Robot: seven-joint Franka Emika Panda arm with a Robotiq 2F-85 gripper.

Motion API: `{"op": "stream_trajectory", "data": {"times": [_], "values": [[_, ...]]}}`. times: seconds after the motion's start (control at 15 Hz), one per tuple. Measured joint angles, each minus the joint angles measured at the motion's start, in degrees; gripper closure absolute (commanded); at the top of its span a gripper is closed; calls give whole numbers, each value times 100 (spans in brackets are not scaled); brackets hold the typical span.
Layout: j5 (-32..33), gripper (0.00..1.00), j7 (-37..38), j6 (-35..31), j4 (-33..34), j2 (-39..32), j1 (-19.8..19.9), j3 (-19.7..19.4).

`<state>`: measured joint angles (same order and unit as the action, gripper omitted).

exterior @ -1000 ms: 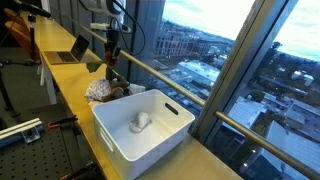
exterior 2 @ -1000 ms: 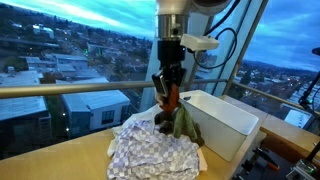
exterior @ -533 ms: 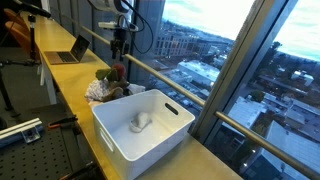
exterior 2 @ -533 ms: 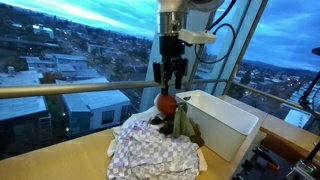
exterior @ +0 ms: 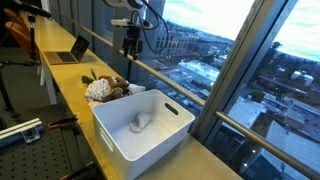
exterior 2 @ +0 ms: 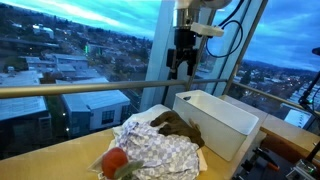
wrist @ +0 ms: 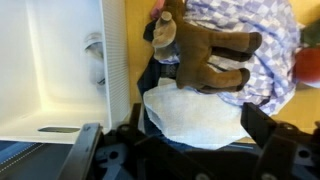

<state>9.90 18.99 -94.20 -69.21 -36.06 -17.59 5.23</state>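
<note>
We saw a long yellow counter running along the window wall, with a laptop at its far end. On it stood a white bin, its long side just beside a heap of laundry. The top of that heap was a blue-and-white checked cloth, and in the wrist view a plain white cloth lay partly under it.

The gripper hung well above the heap, close to the window rail. Its jaws were spread wide and nothing was between them, which showed in both exterior views and in the wrist view.

A brown plush toy lay on its side on the checked cloth, between the bin wall and the middle of the heap, below the gripper and well apart from it. A red ball-like thing rested on the cloth's near edge, away from the toy. A small white object lay alone on the bin's floor.
</note>
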Motion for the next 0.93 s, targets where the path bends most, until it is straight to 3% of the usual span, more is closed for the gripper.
{"op": "stream_trajectory", "data": {"times": [0.33,0.67,0.93], "values": [[-172,0,-274,-23,-559,562,773,-184],[-750,0,-1013,-195,-1309,1131,1628,-403],[-1217,0,-1823,-578,-1712,1402,1790,-380]]}}
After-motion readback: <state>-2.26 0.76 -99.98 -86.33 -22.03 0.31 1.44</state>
